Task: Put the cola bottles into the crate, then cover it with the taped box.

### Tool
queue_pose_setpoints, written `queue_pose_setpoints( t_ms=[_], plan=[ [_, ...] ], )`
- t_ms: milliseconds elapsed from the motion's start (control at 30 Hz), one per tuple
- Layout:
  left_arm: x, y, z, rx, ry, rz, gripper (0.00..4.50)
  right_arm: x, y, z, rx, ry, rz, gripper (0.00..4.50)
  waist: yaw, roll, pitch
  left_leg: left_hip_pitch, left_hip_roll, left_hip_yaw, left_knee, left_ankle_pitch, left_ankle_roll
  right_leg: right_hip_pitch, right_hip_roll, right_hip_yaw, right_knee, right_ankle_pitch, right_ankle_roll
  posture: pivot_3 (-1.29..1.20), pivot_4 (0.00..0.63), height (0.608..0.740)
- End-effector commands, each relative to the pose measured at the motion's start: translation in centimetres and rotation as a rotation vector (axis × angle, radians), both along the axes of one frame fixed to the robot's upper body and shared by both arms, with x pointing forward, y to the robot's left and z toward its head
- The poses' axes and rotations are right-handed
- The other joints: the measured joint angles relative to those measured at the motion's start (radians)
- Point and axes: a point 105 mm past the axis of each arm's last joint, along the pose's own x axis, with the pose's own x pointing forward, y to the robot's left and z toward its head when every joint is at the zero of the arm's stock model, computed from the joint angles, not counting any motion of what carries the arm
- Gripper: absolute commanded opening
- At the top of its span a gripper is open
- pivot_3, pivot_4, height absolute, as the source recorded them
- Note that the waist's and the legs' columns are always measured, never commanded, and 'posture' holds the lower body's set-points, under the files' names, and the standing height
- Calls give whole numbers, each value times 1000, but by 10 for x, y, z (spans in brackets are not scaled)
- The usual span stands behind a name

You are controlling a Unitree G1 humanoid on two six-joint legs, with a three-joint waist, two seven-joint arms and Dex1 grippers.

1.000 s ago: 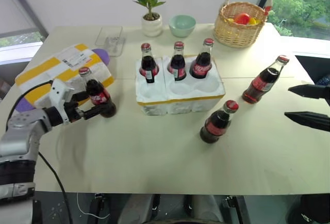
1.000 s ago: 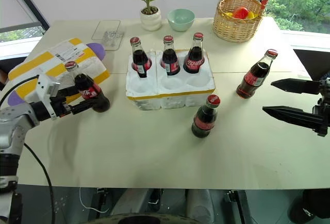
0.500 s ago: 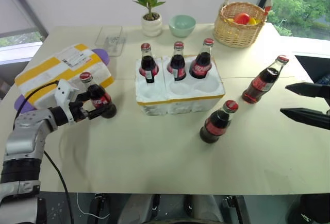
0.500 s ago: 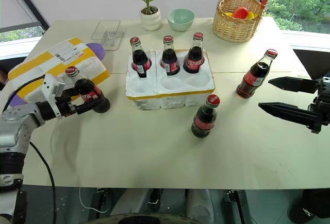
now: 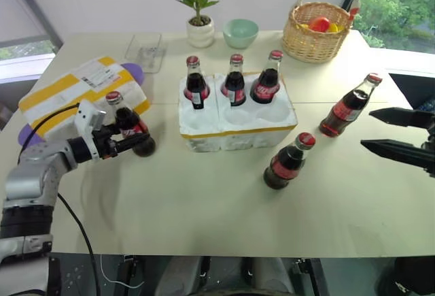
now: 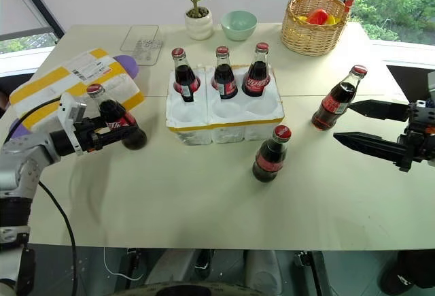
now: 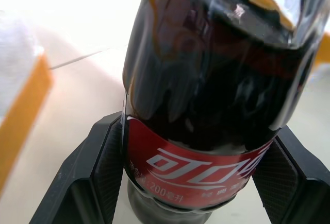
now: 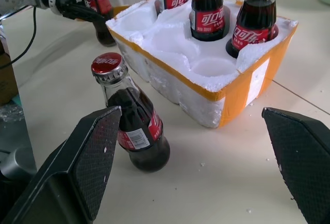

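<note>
Left gripper (image 5: 136, 141) is clamped on a cola bottle (image 5: 126, 124), one finger pad (image 7: 111, 157) against each side at the red label; the bottle leans slightly and sits just in front of the taped box (image 5: 75, 95), which lies on the left side of the bench (image 5: 204, 214). Whether the bottle's base touches the bench cannot be told. Right gripper (image 6: 370, 127) hangs over the right side of the bench with its fingers spread wide and nothing between them, pointing toward the crate (image 5: 238, 129). The crate stands at mid-bench with three bottles upright in its back row: left (image 5: 196, 84), middle (image 5: 235, 81) and right (image 5: 266, 78). The three front wells hold nothing. Two more bottles stand loose on the bench: one (image 5: 287, 162) just in front of the crate's right corner, another (image 5: 349, 107) well to the crate's right, near the right gripper's fingertips. Along the far edge are a potted plant (image 5: 198, 7), a pale green bowl (image 5: 240, 33), a clear tray (image 5: 143, 52) and a wicker basket (image 5: 318, 32) with fruit.
</note>
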Motion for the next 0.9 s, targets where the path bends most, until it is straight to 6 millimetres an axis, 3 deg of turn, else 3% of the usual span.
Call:
queue_pose_setpoints(
  t_ms=[33,100,200,367,500,767,900],
  plan=[
    [-9,-13,63,18,-149,-143,2827,-1,5,8,-8,-58,18,4500,0,-2,2,0,0,0,0,0,0,0,0,0,0,0,0,0,150,732],
    [-14,-20,87,32,-173,-222,2827,0,4,6,-10,-60,6,4500,0,-4,2,-1,0,0,0,0,0,-1,0,0,0,0,0,0,150,732],
    [-20,-47,131,21,-240,-392,2827,1,1,1,-11,-60,-14,4500,6,-7,5,-1,0,0,0,0,0,-1,0,-1,0,0,0,0,150,732],
    [-13,-85,154,-7,-290,-541,2827,2,0,1,-5,-70,-33,4500,1,-7,4,-2,-2,-1,2,1,-1,0,0,-1,-1,1,2,0,150,732],
    [-1,-104,147,17,-298,-581,2827,2,1,-1,-8,-72,-41,4500,-6,-7,5,-1,-1,-1,2,2,-1,0,0,-1,1,1,2,0,150,732],
    [34,-121,98,120,-274,-563,2827,-4,-1,-1,9,-73,-82,4500,0,-7,5,-2,0,-1,1,2,-1,-1,1,-1,1,2,1,0,150,732],
    [38,-129,77,171,-251,-587,2827,-2,1,-3,12,-71,-89,4500,1,-8,6,-2,-1,-1,2,1,0,0,0,-1,0,2,1,0,150,732]
  ],
)
